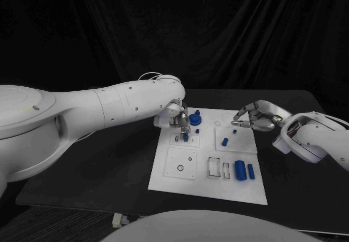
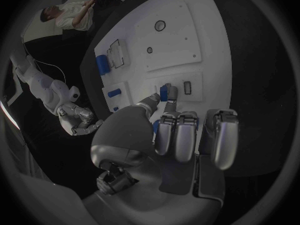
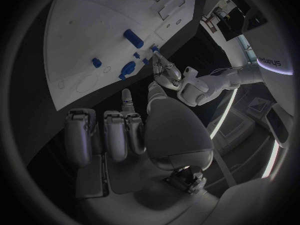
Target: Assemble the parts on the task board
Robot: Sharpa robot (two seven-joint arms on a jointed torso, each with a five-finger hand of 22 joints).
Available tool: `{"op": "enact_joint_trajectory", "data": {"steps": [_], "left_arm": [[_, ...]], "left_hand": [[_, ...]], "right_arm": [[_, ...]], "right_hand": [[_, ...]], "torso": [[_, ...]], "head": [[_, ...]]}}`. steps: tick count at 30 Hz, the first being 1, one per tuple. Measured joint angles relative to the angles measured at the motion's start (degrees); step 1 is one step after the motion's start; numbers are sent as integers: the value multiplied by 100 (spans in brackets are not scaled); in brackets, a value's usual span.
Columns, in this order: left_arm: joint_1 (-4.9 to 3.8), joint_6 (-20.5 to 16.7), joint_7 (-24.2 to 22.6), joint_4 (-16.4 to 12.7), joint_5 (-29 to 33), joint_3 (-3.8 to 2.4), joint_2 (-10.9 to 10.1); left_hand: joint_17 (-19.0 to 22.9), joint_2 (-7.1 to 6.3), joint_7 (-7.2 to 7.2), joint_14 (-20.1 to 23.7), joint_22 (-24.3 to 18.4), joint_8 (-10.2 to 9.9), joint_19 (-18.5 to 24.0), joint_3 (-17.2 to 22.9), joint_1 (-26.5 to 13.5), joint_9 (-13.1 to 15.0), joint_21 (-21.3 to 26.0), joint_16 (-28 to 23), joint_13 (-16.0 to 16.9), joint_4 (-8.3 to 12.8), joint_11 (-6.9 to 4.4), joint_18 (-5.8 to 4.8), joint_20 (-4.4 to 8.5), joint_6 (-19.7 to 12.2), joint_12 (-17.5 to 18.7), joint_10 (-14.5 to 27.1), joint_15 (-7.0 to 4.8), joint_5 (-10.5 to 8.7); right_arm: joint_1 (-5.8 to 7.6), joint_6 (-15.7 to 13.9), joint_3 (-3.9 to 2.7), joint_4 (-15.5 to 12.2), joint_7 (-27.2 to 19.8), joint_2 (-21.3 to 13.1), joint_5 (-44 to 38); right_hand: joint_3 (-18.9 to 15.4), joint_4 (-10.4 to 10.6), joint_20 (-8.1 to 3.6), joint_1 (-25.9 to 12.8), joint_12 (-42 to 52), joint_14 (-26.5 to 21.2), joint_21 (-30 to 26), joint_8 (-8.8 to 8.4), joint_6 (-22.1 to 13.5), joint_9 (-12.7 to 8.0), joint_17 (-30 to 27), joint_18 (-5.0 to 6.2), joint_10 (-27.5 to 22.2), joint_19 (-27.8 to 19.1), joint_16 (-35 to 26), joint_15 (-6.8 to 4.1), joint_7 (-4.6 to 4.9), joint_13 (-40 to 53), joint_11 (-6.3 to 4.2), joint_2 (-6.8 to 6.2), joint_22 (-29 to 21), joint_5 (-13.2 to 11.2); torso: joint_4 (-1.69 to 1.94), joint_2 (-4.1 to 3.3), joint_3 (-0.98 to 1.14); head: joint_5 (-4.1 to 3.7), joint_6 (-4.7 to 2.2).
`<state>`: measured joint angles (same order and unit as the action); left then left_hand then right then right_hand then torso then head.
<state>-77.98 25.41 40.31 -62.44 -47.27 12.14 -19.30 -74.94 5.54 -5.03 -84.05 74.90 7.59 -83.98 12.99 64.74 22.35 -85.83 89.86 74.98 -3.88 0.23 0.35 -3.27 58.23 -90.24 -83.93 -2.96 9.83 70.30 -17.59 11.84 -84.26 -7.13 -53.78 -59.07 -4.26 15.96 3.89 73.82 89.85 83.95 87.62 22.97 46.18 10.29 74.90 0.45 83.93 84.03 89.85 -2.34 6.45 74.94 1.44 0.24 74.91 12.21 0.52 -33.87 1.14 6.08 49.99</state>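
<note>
The white task board (image 1: pixel 207 174) lies in the middle of the black table. My left hand (image 1: pixel 179 120) hovers over the board's far left part and pinches a small blue part (image 1: pixel 185 135) between thumb and finger, its lower end at a square recess. The left wrist view shows that blue part (image 2: pixel 165 92) at the fingertips (image 2: pixel 170 99). A rounded blue part (image 1: pixel 195 118) stands just beside this hand. My right hand (image 1: pixel 253 117) hangs at the board's far right edge, its fingers (image 3: pixel 106 132) curled in with nothing in them.
More blue parts are on the board: a short cylinder (image 1: pixel 225 141), a small piece (image 1: pixel 234 132), and two longer pieces (image 1: pixel 239 170) near the front right. A round recess (image 1: pixel 180 167) and rectangular slots (image 1: pixel 215 167) sit near the front.
</note>
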Motion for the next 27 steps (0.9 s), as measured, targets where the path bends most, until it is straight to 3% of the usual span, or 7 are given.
{"op": "enact_joint_trajectory", "data": {"steps": [5, 17, 27], "left_arm": [[3, 8, 0, 29, 0, 0, 10], [10, 32, 1, 42, 0, 1, 11], [13, 31, 1, -123, -246, 1, -81]], "left_hand": [[0, 0, 0, 0, 0, 0, 0, 16, 0, 14, 29, 0, 0, -16, 0, 50, 0, 0, 0, 0, 0, -36], [1, 0, 0, 0, 0, 0, 0, 16, 0, 25, 53, 0, 0, -15, 0, 48, 0, 0, 0, 0, 0, -36], [1, -21, 0, 0, 5, 0, 0, -1, -20, 43, 75, 0, 0, -32, 0, 47, 0, 0, 0, 0, 0, -67]], "right_arm": [[-4, 6, 0, 3, 0, 4, 0], [-20, 21, 0, 14, 0, 7, 0], [-36, 24, 0, 21, 0, 3, 0]], "right_hand": [[0, 0, 0, 0, 0, 0, 0, 0, 0, 0, 0, 0, 0, 0, 0, 0, 0, 0, 0, 0, 0, 0], [0, 0, 0, 23, 0, 0, 0, 0, 0, 0, 0, 0, 0, 0, 0, 0, 0, -1, 0, 23, -1, 39], [-16, -16, 0, 23, 0, 0, 0, 0, 0, 0, 0, 0, 0, 0, 0, 0, 0, -2, 0, 23, 4, 64]], "torso": [[0, 0, -1], [0, 0, -1], [0, 0, -3]], "head": [[1, 0], [19, 0], [47, 0]]}}
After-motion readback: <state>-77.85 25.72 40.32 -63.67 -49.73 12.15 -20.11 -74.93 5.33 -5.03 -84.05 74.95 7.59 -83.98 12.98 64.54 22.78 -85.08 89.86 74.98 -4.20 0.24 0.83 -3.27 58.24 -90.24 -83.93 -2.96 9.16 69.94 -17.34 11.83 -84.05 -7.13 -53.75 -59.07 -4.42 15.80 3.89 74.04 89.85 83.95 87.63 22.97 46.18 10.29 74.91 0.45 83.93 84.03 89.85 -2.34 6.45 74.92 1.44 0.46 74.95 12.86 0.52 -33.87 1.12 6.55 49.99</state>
